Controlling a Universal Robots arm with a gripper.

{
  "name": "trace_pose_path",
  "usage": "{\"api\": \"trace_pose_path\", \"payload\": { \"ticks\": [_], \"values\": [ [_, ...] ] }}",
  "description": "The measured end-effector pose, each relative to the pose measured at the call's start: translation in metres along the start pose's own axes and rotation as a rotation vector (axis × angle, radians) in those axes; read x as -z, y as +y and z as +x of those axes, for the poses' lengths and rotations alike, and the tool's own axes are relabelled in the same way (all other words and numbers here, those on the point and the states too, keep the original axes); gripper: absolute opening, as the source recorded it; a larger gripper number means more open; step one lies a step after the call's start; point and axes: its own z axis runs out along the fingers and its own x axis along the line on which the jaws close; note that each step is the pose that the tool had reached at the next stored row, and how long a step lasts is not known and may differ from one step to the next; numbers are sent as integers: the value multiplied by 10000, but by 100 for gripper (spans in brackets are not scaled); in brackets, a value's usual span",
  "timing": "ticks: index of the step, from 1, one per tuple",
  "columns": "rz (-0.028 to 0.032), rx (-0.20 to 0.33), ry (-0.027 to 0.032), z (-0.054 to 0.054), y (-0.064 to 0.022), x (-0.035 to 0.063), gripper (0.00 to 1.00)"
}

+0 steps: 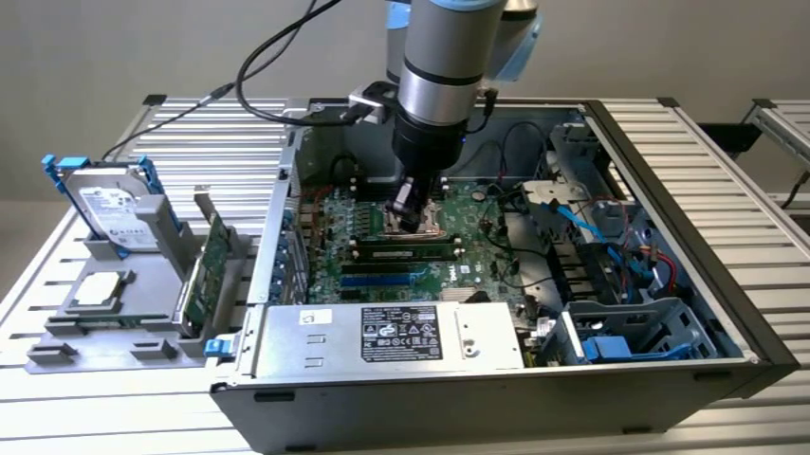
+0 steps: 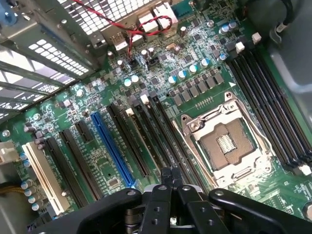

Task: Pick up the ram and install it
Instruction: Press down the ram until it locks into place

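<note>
Wrist view: the gripper [image 2: 170, 179] is showing its two fingers pressed together with nothing between them, tips hanging over the long memory slots [image 2: 151, 134] just beside the socket [image 2: 226, 144]. Jaws pinched like that suit pushing down on a thin edge more than grasping, which I judge is why they are sitting this way.

From the exterior view, the arm is reaching straight down into the open case [image 1: 690, 204], the gripper [image 1: 405, 216] hovering low at the socket [image 1: 428, 227]. The ram [image 1: 405, 252] is lying along a slot just beside the socket, on the side toward the power supply [image 1: 405, 334]. It is looking level and low, so I take it as seated or nearly so; whether its latches are closing I cannot tell.

Well away from the socket, outside the case, a rack [image 1: 76, 327] is standing a hard drive [image 1: 112, 204] and a card [image 1: 209, 270] upright, probably so that they are easy to grasp.
</note>
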Motion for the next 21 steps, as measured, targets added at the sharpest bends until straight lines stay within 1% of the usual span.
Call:
{"api": "trace_pose_path", "payload": {
  "ticks": [12,21],
  "values": [
    [122,-1416,15,0,0,-1,11],
    [200,-2499,19,0,0,-1,11]
  ]
}}
